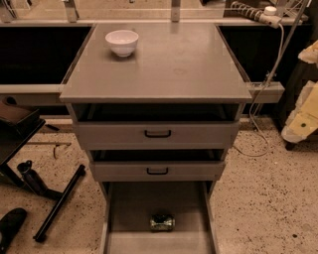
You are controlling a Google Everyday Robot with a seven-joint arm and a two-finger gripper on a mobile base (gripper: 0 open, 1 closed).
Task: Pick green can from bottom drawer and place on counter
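- Green can (162, 222): lies on its side on the floor of the bottom drawer (130, 204), mid-width, toward the near end. Pale patterning on the wrap, but no brand or text legible.
- Bottom drawer is pulled fully out. Nothing above or around the can blocks it.
- Gripper: can't tell if the fingers are apart or together.
- Counter (174, 64): matte grey top w/ a white bowl (121, 42) at the back left.
- Two upper drawers w/ black handles (157, 133), each pulled out a little.
- Back right: white power strip (251, 12), w/ a cable (258, 101) hanging down beside the cabinet.
- Left, on the speckled floor (263, 198): black pole (58, 203).
- Right edge: cream angular shapes (304, 119), can't tell what.
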